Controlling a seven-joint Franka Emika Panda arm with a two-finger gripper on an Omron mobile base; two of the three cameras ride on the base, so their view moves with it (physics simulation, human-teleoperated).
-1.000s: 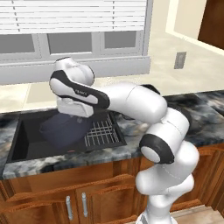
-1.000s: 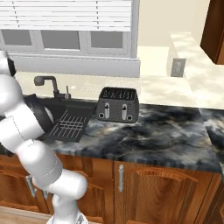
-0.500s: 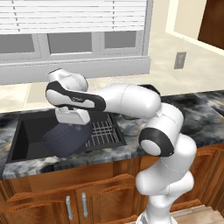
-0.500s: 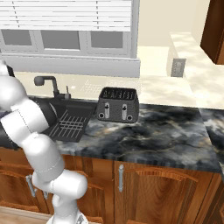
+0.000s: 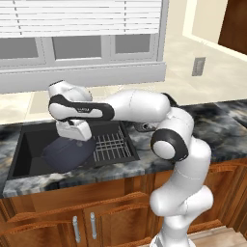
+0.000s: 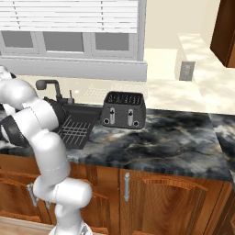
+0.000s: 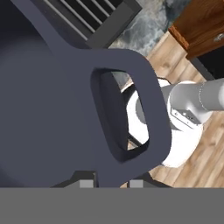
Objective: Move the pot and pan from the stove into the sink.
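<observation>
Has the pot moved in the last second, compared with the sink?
Yes. In the left base view the pot, held by the claw on its handle, has gone lower and leftward into the sink, away from the ribbed rack.

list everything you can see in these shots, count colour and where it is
pot: one, dark blue-grey, tilted in the sink basin, held by a loop handle
sink: one, dark recessed basin, left part of the counter
ribbed rack: one, dark, right part of the sink
faucet: one, dark, behind the sink
toaster: one, black with silver knobs, on the counter right of the sink
counter: one, marbled black-grey, over wooden cabinets
cabinet doors: several, brown wood with silver handles, under the counter
window blinds: white, above the sink
wall outlet: one, grey, right wall
gripper: one, dark fingertips, shut on the pot's handle
arm: one, white with dark joints, reaching left over the sink
</observation>
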